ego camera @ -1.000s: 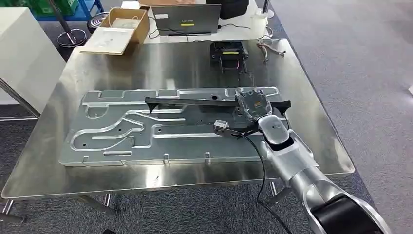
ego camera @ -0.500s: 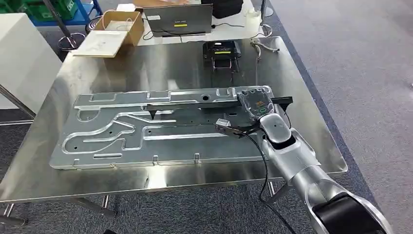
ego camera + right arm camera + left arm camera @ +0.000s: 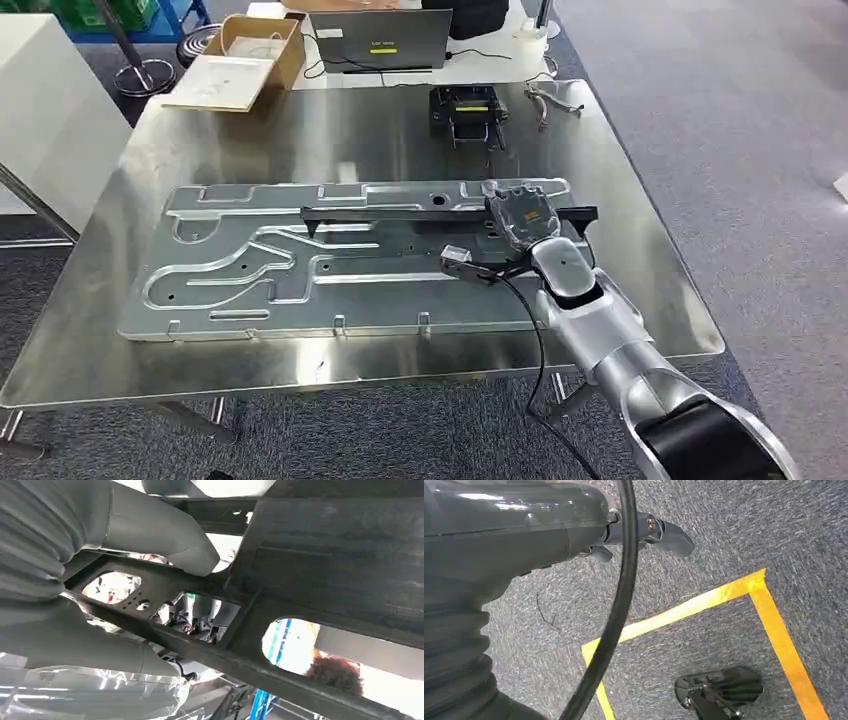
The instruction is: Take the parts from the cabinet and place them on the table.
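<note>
**Right hand on black bracket above the plate; view shifted since half a second ago**

Whole head view has slid a little down and to the right against the frame half a second ago: camera motion, not motion of the things. Against the plate, the right hand (image 3: 522,212) and the long black bracket (image 3: 400,209) sit much as they did then.

Right hand: grasping the black bracket near its 3 o'clock end, fingers wrapped over the bar. In the right wrist view the grey thumb (image 3: 165,535) presses on the dark frame (image 3: 320,555) of the part, which has several cut-out openings.

Bracket: lies across the upper half of the large stamped metal plate (image 3: 250,270), running from about centre out toward 3 o'clock. Whether it rests on the plate or is held just off it, I cannot tell.

Plate: flat on the steel bench (image 3: 90,330), taking up most of the middle.

Left hand (image 3: 644,532): hangs over grey carpet with yellow tape lines (image 3: 704,602); fingers partly curled, nothing seen in them; released or clenched I cannot tell.

Far side of bench, 12 o'clock: small black device (image 3: 466,106). Beyond it a laptop (image 3: 380,38); at 11 o'clock an open cardboard box (image 3: 250,50).
</note>
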`<action>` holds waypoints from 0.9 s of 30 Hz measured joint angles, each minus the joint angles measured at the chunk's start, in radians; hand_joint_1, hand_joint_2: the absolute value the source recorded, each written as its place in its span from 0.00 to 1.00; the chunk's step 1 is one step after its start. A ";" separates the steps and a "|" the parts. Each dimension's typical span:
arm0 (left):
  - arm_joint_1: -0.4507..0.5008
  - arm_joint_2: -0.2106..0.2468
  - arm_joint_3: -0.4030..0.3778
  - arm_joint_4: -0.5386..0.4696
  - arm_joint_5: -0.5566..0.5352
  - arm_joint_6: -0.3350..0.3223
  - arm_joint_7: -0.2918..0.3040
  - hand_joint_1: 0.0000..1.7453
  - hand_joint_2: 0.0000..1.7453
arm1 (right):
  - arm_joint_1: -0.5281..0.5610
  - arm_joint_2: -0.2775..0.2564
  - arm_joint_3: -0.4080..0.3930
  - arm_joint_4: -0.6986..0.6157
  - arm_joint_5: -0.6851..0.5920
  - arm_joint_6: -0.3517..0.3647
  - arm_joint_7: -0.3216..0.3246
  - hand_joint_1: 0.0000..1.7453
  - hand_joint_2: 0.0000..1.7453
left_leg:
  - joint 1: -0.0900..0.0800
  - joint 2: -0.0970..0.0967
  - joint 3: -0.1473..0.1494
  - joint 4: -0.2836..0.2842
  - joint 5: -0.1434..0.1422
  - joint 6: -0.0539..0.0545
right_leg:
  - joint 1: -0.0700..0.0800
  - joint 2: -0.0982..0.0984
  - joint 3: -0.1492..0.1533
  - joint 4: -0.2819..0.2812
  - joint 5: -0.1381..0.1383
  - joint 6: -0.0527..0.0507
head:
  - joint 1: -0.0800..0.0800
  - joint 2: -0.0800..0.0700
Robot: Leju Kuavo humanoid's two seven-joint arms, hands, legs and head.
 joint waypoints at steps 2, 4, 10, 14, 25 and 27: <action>-0.002 0.000 0.000 0.000 0.000 0.000 0.000 0.00 1.00 | -0.007 0.003 -0.002 0.005 0.000 0.000 -0.002 1.00 1.00 | -0.004 -0.001 -0.002 0.005 -0.004 -0.008 | 0.004 0.000 0.066 -0.138 0.027 -0.011 | 0.000 0.000; -0.003 0.001 0.000 0.000 0.000 0.000 0.000 0.00 1.00 | -0.009 0.008 -0.003 0.009 -0.002 -0.002 -0.008 1.00 1.00 | -0.007 -0.002 -0.004 0.006 -0.006 -0.020 | 0.010 0.000 0.065 -0.139 0.031 -0.020 | 0.000 0.000; -0.004 0.013 0.000 0.000 -0.002 0.023 -0.009 0.00 1.00 | -0.008 0.031 -0.002 0.018 -0.015 -0.014 -0.021 1.00 1.00 | -0.001 -0.001 -0.080 0.181 -0.115 -0.049 | 0.005 -0.005 0.069 -0.152 0.041 -0.052 | 0.000 0.000; -0.004 0.027 0.000 0.000 -0.002 0.024 -0.015 0.00 1.00 | -0.004 0.042 -0.002 0.018 -0.023 -0.012 -0.022 1.00 1.00 | 0.001 -0.001 -0.110 0.248 -0.099 -0.054 | 0.006 -0.002 0.067 -0.145 0.038 -0.054 | 0.000 0.000; -0.009 0.056 0.016 0.000 0.006 0.013 -0.021 0.00 1.00 | -0.007 0.053 -0.018 -0.010 -0.109 0.024 -0.011 1.00 1.00 | 0.000 0.002 -0.001 -0.002 0.006 0.003 | 0.007 0.002 -0.001 0.011 -0.069 -0.008 | 0.000 0.000; -0.008 0.056 0.017 0.000 0.006 0.012 -0.021 0.00 1.00 | -0.001 0.053 -0.019 -0.011 -0.110 0.024 -0.011 1.00 1.00 | 0.000 0.002 -0.009 0.001 0.008 0.004 | 0.005 0.002 -0.059 0.144 -0.123 -0.004 | 0.000 0.000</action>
